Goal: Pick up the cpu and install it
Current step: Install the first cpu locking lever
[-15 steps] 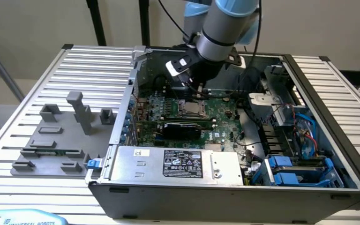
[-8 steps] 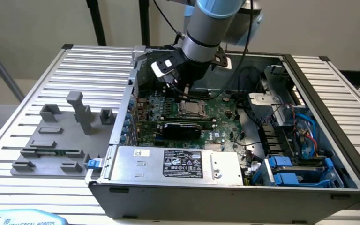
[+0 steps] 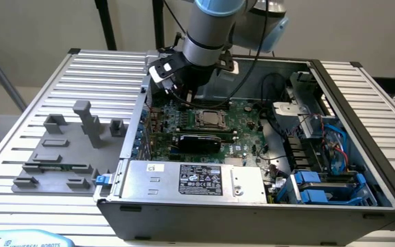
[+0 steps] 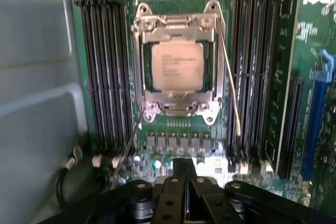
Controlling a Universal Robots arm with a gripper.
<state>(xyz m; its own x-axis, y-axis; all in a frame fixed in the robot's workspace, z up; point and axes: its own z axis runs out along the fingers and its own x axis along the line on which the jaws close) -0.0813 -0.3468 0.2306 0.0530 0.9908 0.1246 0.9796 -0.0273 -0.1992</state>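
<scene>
Black pincer (image 4: 185, 182) sits closest, shut tight with nothing in it, hanging above the green board (image 4: 315, 77). Past it, the cpu (image 4: 177, 65) lies flat inside its metal frame (image 4: 178, 24), likely so it stays put.

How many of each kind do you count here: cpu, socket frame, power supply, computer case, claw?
cpu: 1
socket frame: 1
power supply: 1
computer case: 1
claw: 1
Total: 5
</scene>
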